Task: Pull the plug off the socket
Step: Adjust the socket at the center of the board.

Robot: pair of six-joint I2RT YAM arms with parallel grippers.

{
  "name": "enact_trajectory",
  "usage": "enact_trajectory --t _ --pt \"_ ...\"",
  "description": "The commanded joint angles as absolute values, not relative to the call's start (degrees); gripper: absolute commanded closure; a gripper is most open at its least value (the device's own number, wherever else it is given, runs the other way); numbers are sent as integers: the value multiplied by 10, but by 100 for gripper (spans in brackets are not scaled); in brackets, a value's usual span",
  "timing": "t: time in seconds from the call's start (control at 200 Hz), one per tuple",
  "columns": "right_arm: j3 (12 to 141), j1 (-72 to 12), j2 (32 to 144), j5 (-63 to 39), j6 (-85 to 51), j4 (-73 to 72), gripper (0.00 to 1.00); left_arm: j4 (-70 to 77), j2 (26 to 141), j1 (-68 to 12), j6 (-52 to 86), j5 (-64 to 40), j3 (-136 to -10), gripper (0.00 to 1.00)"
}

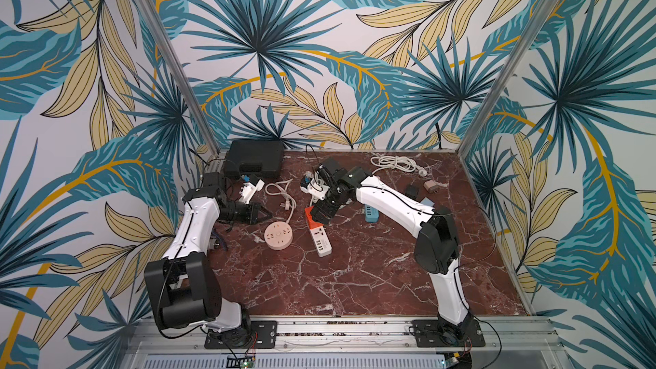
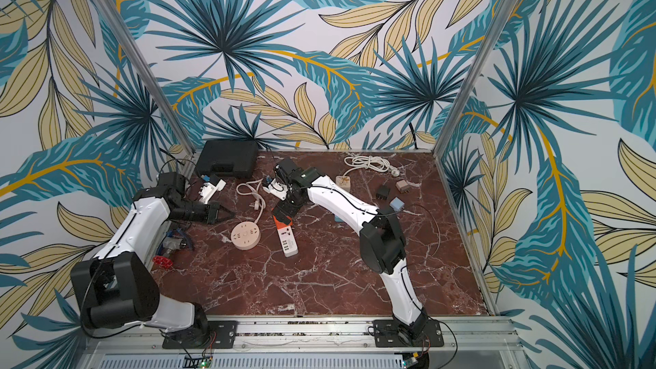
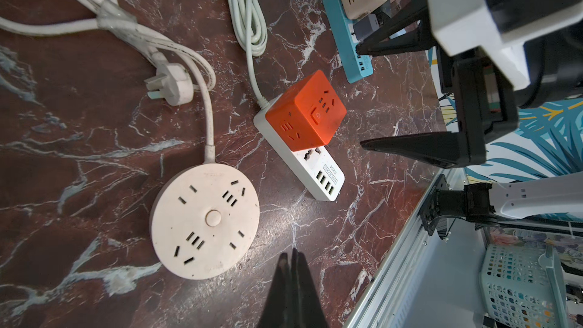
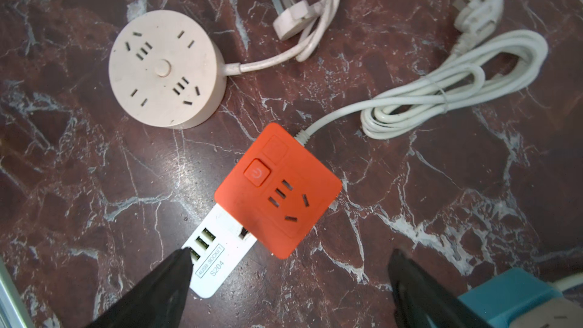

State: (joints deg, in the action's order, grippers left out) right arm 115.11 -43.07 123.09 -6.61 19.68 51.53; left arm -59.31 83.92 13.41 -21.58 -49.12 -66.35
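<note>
An orange cube plug (image 4: 277, 190) sits plugged into one end of a white socket strip (image 4: 214, 254) near the table's middle, seen in both top views (image 1: 309, 215) (image 2: 281, 224). My right gripper (image 4: 290, 252) hovers just over it, open wide with nothing between its fingers. In the right wrist view the cube lies just beyond the fingertips. The left wrist view shows the cube (image 3: 304, 115), the strip (image 3: 318, 178) and the right gripper (image 3: 359, 96) spread beside them. My left gripper (image 3: 291, 254) is shut and empty, to the left near a round beige socket (image 3: 205, 222).
The round beige socket (image 1: 278, 236) trails a cord to a loose plug (image 1: 285, 204). A blue power strip (image 1: 372, 212) lies under the right arm. A coiled white cord (image 1: 394, 163), small adapters (image 1: 431, 186) and a black case (image 1: 255, 157) line the back.
</note>
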Motion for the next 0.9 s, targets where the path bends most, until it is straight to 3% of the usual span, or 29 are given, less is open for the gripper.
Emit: enact_trajectory --t 0.0,0.336,0.891 --pt "1163 -432 1249 -98 276 533 0 -583 831 137 -215 -502 -644 100" --pt "1116 -432 1246 -138 382 469 0 -586 838 137 -215 -506 -640 100" --pt "1205 -432 1332 -139 421 516 1 -591 851 137 -219 -513 -645 100"
